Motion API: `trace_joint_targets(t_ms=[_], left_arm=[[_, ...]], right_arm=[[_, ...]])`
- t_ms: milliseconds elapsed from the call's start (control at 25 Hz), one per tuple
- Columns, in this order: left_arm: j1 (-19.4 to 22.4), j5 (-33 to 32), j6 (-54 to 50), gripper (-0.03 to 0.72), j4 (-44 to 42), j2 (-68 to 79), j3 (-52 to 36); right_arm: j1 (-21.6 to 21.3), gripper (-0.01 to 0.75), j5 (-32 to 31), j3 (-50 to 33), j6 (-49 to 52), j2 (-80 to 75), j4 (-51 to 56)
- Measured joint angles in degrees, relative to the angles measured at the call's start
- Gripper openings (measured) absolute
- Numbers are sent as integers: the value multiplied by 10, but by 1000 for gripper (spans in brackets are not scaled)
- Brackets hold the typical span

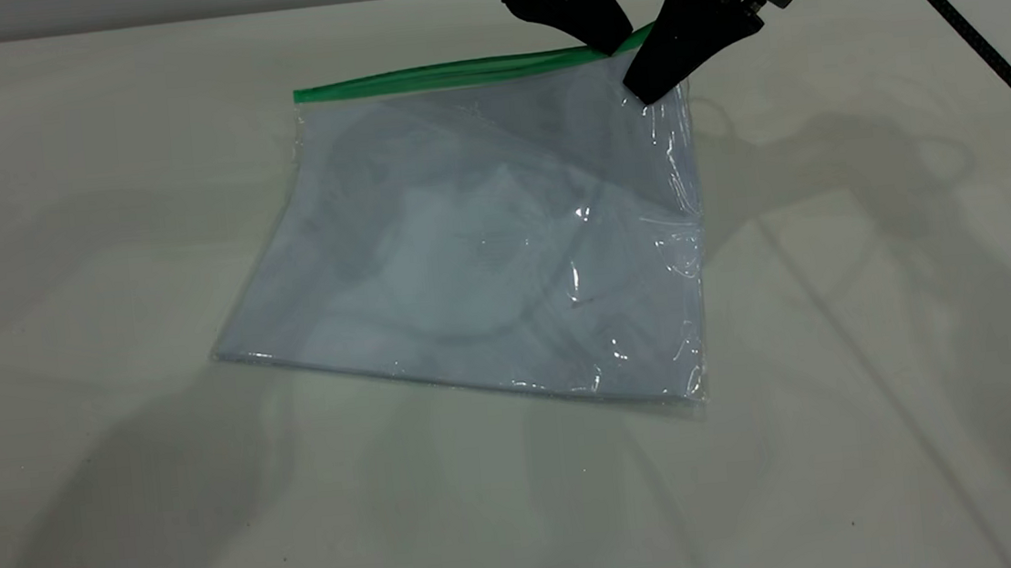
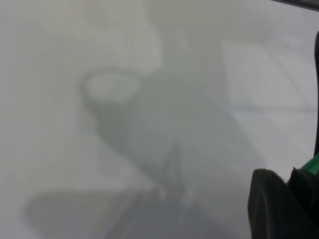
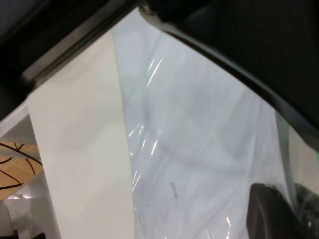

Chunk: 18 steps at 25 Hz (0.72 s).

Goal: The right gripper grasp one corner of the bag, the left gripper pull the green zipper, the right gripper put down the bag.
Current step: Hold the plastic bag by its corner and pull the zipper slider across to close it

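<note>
Plastic bag (image 1: 475, 250): far corner pinched in right gripper (image 1: 649, 88) fingers.
Green zipper (image 1: 451, 75): end clamped between left gripper (image 1: 608, 42) fingers.

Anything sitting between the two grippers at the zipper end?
Nothing besides the green zipper itself: in the exterior view, the left gripper and right gripper meet at the bag's far corner, with only bag material between them.
</note>
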State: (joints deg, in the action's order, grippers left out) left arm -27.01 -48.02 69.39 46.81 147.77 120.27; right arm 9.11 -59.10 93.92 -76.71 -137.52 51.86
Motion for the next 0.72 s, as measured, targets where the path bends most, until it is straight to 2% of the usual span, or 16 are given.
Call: trace_joint_targets(t_ms=[240, 720], left_arm=[[0, 6, 16, 75, 0, 0, 0], [9, 35, 24, 73, -9, 0, 1]], right_arm=[[-6, 34, 0, 1, 0, 0, 4], [-45, 34, -4, 1, -4, 0, 31]])
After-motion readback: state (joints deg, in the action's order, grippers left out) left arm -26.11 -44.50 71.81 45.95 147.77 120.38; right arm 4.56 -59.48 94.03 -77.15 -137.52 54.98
